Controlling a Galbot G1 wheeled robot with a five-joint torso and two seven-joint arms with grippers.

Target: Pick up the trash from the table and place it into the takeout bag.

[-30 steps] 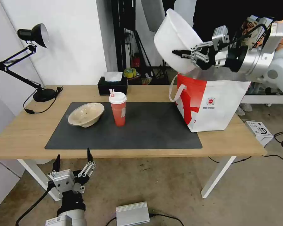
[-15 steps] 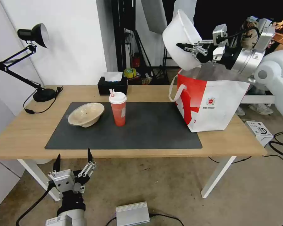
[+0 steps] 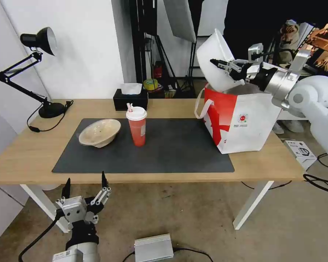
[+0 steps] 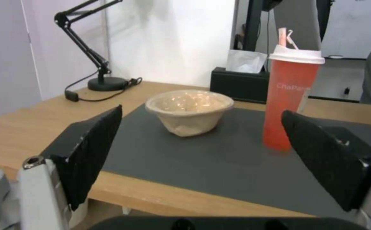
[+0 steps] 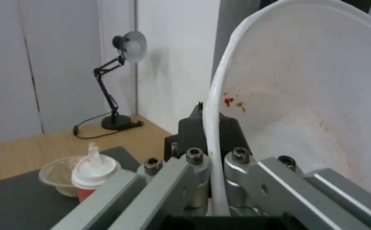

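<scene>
Trash bowl held tipped over the mouth of the takeout bag, not yet dropped.

You have the large white bowl (image 3: 215, 60) pinched by its rim in the right gripper (image 3: 226, 65), jaws clenched on either side of the thin wall, as the right wrist view shows; that edge grip is why it hangs on its side, open face toward the arm, its lower edge at the open top of the takeout bag (image 3: 244, 120). The bag stands at about 3 o'clock on the surface (image 3: 32, 153), one corner on the dark mat (image 3: 171, 149), so a release from here should, by my judgement, fall inside. The red cup (image 3: 137, 125) and beige pulp bowl (image 3: 99, 132) wait upright near the mat's 10 o'clock. Your left gripper (image 3: 84, 185) idles below the front edge, jaws spread wide.
</scene>
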